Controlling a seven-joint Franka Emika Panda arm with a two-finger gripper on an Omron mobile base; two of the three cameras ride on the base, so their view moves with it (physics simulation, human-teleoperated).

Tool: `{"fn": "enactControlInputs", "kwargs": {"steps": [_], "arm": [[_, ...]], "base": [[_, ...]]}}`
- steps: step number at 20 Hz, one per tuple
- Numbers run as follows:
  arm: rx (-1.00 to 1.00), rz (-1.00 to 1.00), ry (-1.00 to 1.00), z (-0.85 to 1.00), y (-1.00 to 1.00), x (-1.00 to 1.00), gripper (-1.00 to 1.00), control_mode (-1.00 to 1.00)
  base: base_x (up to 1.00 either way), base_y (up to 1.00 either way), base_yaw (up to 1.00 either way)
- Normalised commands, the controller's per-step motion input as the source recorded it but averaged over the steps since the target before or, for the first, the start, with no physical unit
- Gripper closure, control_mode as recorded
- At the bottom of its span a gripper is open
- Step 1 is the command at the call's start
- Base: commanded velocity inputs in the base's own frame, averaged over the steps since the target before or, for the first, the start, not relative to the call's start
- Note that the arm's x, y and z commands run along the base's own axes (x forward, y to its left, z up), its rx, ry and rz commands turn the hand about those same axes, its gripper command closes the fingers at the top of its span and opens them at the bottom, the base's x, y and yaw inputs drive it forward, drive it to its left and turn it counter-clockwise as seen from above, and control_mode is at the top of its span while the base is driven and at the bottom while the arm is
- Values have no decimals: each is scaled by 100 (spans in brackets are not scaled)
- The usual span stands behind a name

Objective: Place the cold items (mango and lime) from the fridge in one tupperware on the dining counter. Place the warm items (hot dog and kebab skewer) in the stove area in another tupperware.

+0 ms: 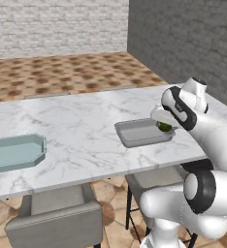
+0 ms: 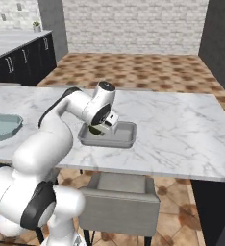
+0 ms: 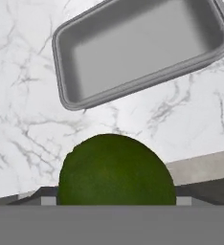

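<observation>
I stand in a home kitchen with a dining side. A long white marble-patterned worktop [image 1: 81, 131] stretches before me, with grey padded chairs [image 1: 57, 218] tucked under its near edge. The floor is brown patterned tile [image 1: 62, 72], and the walls are whitewashed brick [image 1: 57, 24] and dark grey brick [image 1: 183, 38]. In the right base view, dark lower cabinets with metal handles [image 2: 23, 60] run along the far left under a pale counter, with a small potted plant [image 2: 36, 25] on it.
</observation>
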Motion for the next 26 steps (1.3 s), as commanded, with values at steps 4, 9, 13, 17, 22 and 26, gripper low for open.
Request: {"fn": "enactControlInputs", "kwargs": {"steps": [4, 9, 13, 17, 22, 26], "arm": [[-5, -16, 57, -29, -11, 66, 100, -100], [-1, -12, 26, -19, -6, 71, 100, -100], [-1, -5, 0, -40, -25, 65, 100, -100], [-1, 0, 0, -49, -36, 55, 100, -100], [-4, 0, 0, -43, -24, 39, 100, -100], [-11, 0, 0, -40, -8, 29, 100, -100]], "base": [[0, 0, 0], [0, 0, 0], [0, 0, 0], [0, 0, 0], [0, 0, 0], [0, 0, 0]]}}
